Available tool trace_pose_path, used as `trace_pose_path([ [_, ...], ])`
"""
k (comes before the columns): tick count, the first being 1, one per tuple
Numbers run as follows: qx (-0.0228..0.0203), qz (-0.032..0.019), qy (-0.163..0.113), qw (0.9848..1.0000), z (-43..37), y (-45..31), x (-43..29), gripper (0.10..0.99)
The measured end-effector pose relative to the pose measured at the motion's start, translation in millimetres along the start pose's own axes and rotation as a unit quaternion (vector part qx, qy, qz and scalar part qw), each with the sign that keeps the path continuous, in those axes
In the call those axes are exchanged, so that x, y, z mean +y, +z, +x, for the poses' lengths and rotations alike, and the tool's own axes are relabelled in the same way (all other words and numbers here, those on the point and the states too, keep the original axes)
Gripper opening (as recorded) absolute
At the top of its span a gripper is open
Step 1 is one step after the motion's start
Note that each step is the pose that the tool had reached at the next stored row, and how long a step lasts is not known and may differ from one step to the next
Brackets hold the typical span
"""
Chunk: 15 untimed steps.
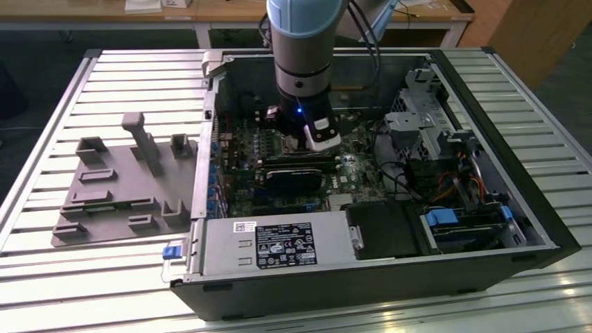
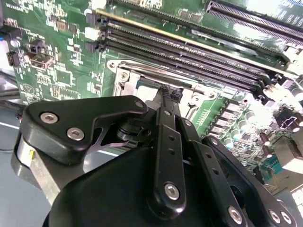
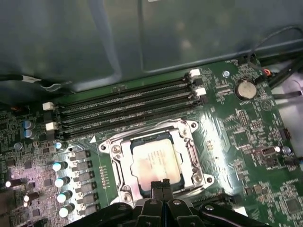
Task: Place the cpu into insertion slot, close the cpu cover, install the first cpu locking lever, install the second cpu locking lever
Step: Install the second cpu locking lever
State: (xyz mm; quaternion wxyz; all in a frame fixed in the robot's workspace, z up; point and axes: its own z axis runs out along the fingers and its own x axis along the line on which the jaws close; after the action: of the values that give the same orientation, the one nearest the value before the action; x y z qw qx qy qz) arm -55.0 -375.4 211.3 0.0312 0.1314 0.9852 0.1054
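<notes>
Your gripper [image 3: 160, 185] sits low over the motherboard [image 3: 246, 137] inside the open case [image 1: 518, 201], fingers pressed together with nothing between them. In the first wrist view the fingertips [image 3: 155, 185] stand at the near edge of the slot [image 3: 189, 161]. The cpu [image 3: 156, 161] lies flat in the slot, silver top up. The cover [image 3: 182, 130] lies down around the cpu as a metal frame; whether it is latched, you cannot tell. Memory slots [image 3: 128, 101] run just beside the slot. In the exterior view a grey fixture [image 1: 125, 187] rests on the table [image 1: 55, 277], to that view's left of the case.
</notes>
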Motion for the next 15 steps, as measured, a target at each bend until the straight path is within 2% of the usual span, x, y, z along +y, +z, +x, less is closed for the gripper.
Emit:
trace_pose_path([
  [7, 0.0020, -0.0002, -0.010, 1.0000, 1.5, 2.5, 5.4, 0.102],
  [15, 0.0025, 0.0023, -0.011, 0.9999, -0.6, 4.7, 13.3, 0.102],
])
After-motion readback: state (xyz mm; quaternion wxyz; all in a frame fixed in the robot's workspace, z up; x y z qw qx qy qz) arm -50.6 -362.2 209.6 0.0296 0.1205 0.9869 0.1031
